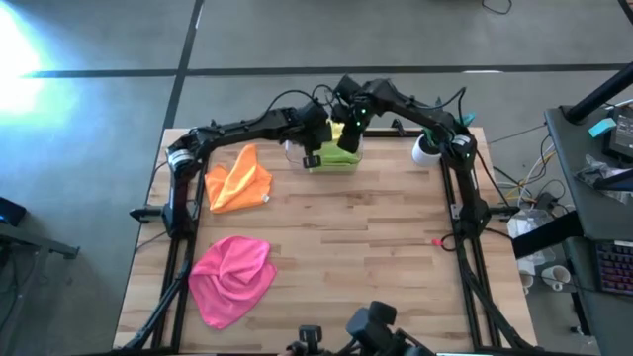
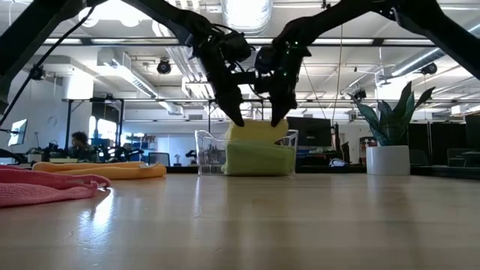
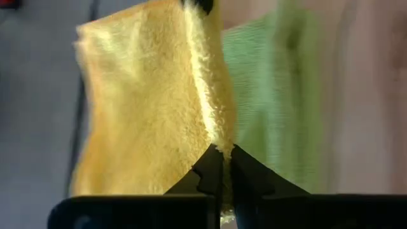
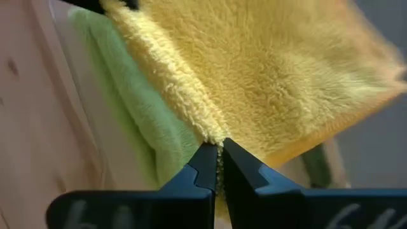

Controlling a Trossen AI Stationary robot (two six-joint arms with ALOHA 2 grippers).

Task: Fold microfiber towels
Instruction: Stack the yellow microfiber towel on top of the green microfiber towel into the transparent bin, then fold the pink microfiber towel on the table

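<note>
At upper centre of the high view, the left gripper point(image 3: 221, 166) and right gripper point(image 4: 218, 164) are both pinching the fluffy yellow microfiber towel point(image 2: 257, 130) above the clear plastic bin point(image 2: 212, 154) holding folded lime-green towels point(image 2: 259, 159).

Butcher-block wooden table point(image 1: 336, 237) on a grey concrete floor point(image 1: 89, 129) with dark seam lines; bright glare patch point(image 1: 25, 44) at the floor's far left corner. Dark desk point(image 1: 593, 198) to the right, cluttered with cables and gear. Beyond the table: open-plan office, exposed ceiling with ducts point(image 2: 127, 71) and strip lights point(image 2: 251, 11). Potted plant point(image 2: 390, 131) in a white pot on the table's far right. Monitor point(image 2: 311, 131) behind it. Person point(image 2: 79, 141) seated far left among desks.
</note>
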